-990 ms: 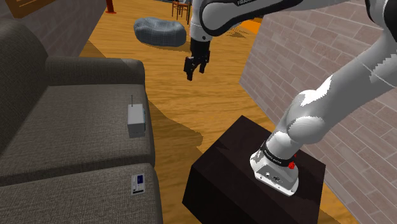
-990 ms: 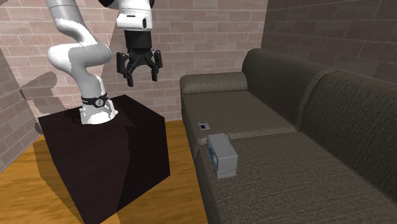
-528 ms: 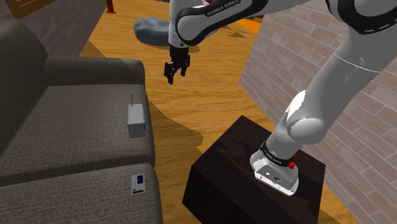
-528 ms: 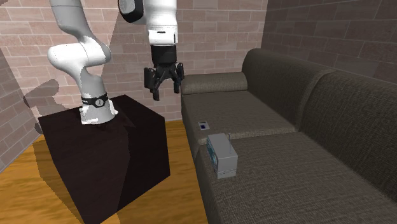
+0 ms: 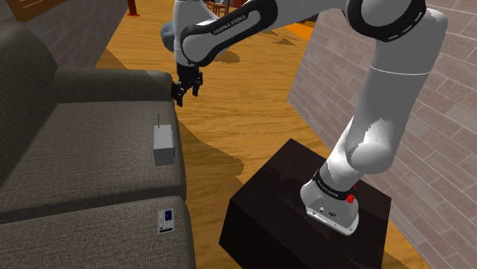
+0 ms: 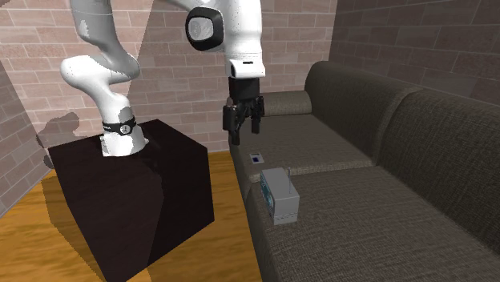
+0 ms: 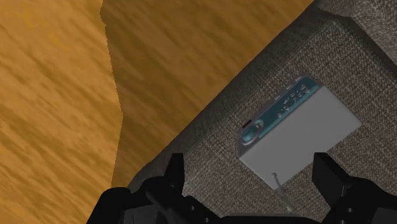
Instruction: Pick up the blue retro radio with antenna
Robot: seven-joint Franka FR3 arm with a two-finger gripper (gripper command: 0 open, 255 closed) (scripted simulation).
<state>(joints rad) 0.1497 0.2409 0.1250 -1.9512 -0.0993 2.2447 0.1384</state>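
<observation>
Shoulder view: grey radio [image 5: 163, 144], antenna up, sits on the sofa [image 5: 84, 149] at its seat's front edge; the pincer [image 5: 182, 93] hangs near the armrest [image 5: 115, 82]. Second exterior view: they are clearly apart. Wrist view: released fingers [image 7: 175, 178] flank the radio's antenna, not touching.

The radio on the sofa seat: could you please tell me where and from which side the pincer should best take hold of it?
Probably from above, closing on the radio across its shorter span, blue face to back. It stands upright at the cushion edge, and its antenna rises near one end, so the open pincer should grip mid-body.
</observation>
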